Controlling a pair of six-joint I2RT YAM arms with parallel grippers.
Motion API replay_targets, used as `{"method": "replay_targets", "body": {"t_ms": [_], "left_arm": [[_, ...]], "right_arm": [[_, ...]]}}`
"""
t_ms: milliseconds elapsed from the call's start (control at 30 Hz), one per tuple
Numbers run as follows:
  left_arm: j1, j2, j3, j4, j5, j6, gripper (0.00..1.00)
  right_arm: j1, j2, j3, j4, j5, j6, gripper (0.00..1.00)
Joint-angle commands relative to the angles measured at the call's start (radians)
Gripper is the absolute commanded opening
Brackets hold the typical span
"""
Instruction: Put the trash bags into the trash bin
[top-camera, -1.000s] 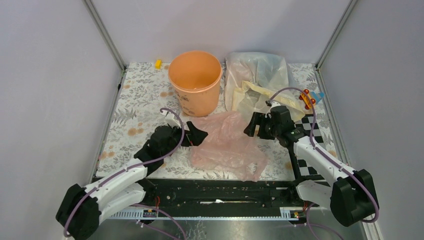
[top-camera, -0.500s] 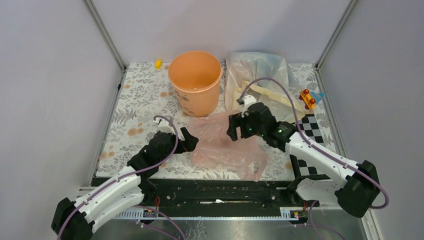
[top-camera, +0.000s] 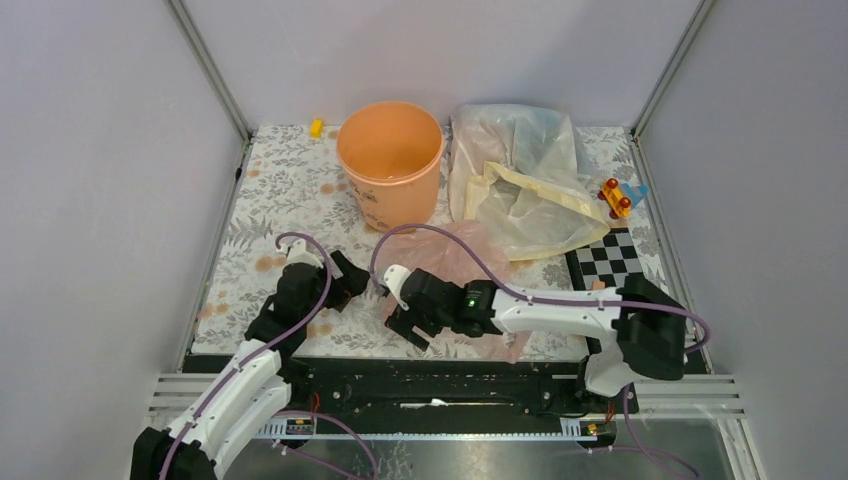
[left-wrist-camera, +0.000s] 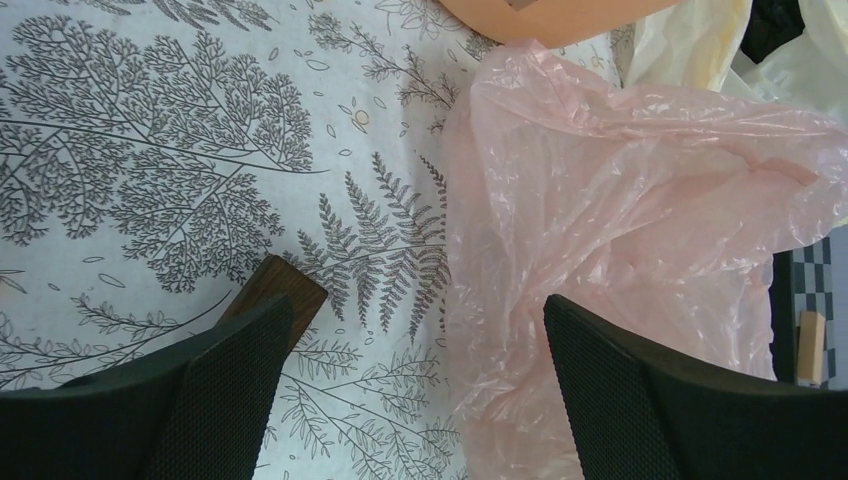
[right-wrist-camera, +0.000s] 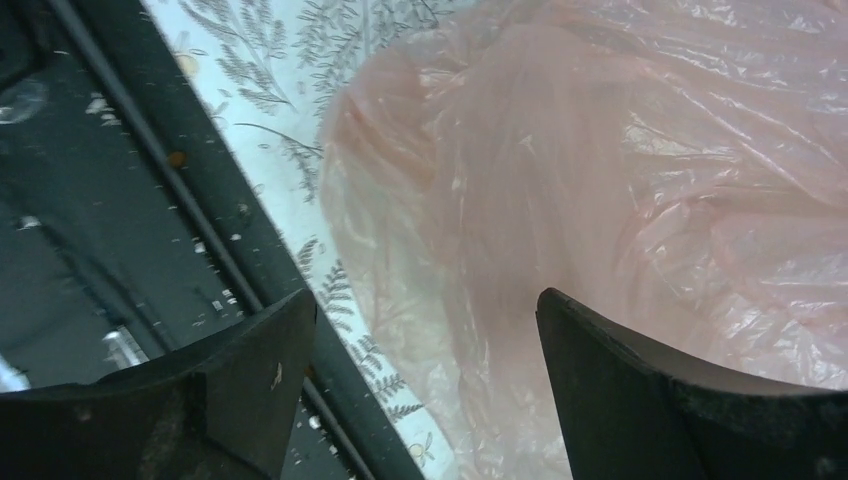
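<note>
The pale-pink trash bag (top-camera: 452, 252) lies crumpled on the patterned mat, in front of the peach-orange trash bin (top-camera: 390, 162), which stands upright at the back. My left gripper (top-camera: 343, 283) is open and empty, low over the mat at the bag's left edge. In the left wrist view the bag (left-wrist-camera: 620, 230) lies under the right finger (left-wrist-camera: 640, 400) and the bin's base (left-wrist-camera: 560, 15) shows at the top. My right gripper (top-camera: 404, 318) is open over the bag's near-left corner. In the right wrist view the bag (right-wrist-camera: 620, 180) lies between and beyond the fingers.
A cream-yellow bag (top-camera: 535, 205) and a clear whitish bag (top-camera: 510, 135) lie right of the bin. A small toy (top-camera: 618, 195) and a checkerboard (top-camera: 610, 258) are at the right, and a yellow piece (top-camera: 316, 127) at the back. A brown block (left-wrist-camera: 275, 293) lies by my left finger. The black front rail (right-wrist-camera: 120, 150) is close.
My right arm has swung left and toward the near edge, across the pink bag to its near-left corner. My left gripper has drawn back left, off the bag. The bag stays put.
</note>
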Motion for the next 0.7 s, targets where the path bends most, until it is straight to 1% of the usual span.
{"method": "replay_targets", "body": {"t_ms": [0,67,100,133,167,200,233,300,333,400,567,667], "left_arm": [[0.027,0.001,-0.006,0.066,0.082,0.005,0.97],[0.033,0.017,-0.001,0.076,0.087,0.016,0.97],[0.035,0.026,0.001,0.083,0.091,0.020,0.97],[0.035,0.035,0.000,0.092,0.096,0.026,0.97],[0.035,0.044,-0.001,0.103,0.105,0.040,0.96],[0.035,0.052,-0.001,0.113,0.117,0.050,0.96],[0.035,0.061,-0.002,0.123,0.136,0.079,0.95],[0.035,0.074,0.000,0.126,0.175,0.112,0.95],[0.035,0.078,-0.004,0.158,0.199,0.119,0.95],[0.036,0.079,-0.016,0.206,0.261,0.122,0.95],[0.036,0.056,-0.043,0.315,0.371,0.120,0.95],[0.035,0.018,-0.070,0.392,0.447,0.118,0.95]], "right_arm": [[0.004,0.097,0.059,0.009,0.112,-0.064,0.85],[0.003,0.152,0.066,0.010,0.134,-0.067,0.75],[0.003,0.167,0.068,0.015,0.153,-0.066,0.64],[0.003,0.176,0.071,0.018,0.176,-0.064,0.48],[0.003,0.177,0.075,0.021,0.217,-0.054,0.26],[0.002,0.169,0.080,0.023,0.248,-0.043,0.08],[0.001,0.148,0.083,0.028,0.262,-0.027,0.00],[-0.001,0.089,0.074,0.058,0.260,0.002,0.00],[-0.010,0.054,0.068,0.071,0.245,0.012,0.00],[-0.050,-0.015,0.060,0.082,0.177,0.033,0.00],[-0.248,-0.173,0.017,0.085,-0.087,0.123,0.00],[-0.335,-0.216,0.006,0.064,-0.220,0.130,0.00]]}}
